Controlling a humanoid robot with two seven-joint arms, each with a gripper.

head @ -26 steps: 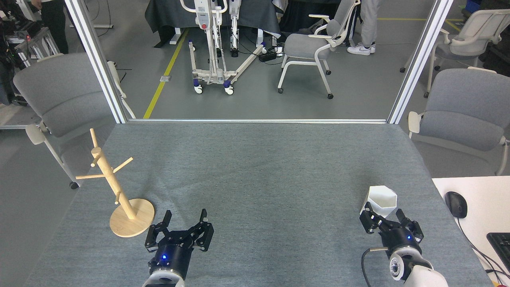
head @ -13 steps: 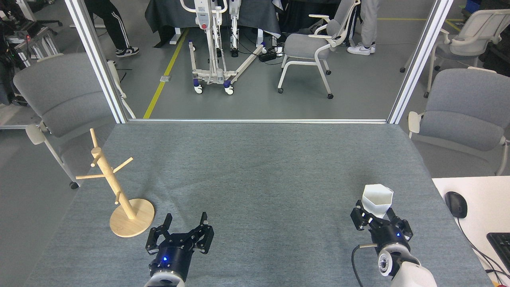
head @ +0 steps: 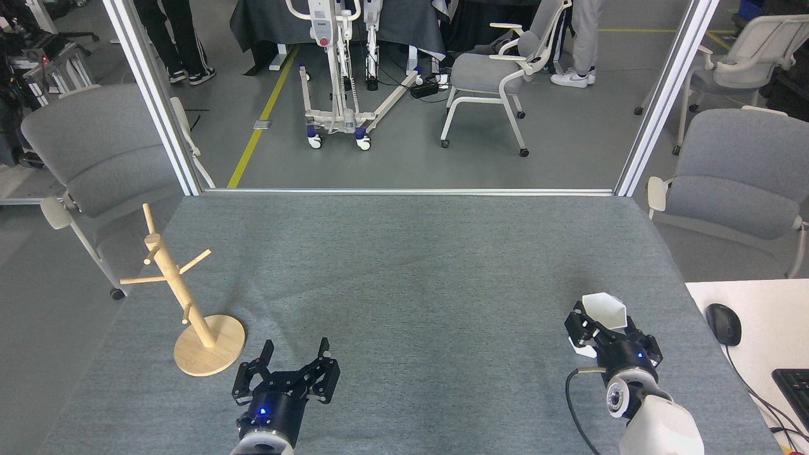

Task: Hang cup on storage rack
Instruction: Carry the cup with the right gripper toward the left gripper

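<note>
Storage rack upright near the worktop's left edge, pegs bare. Left gripper at the front edge just right of the rack's base, jaws spread, holding nothing. Right gripper near the front-right corner, jaws pinching the tilted cup.

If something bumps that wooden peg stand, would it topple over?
Probably not easily: the storage rack has a wide flat disc base. Its pole is tall and slim, so a push high up might tip it. It looks stiff and fairly light, so it may slide.
</note>
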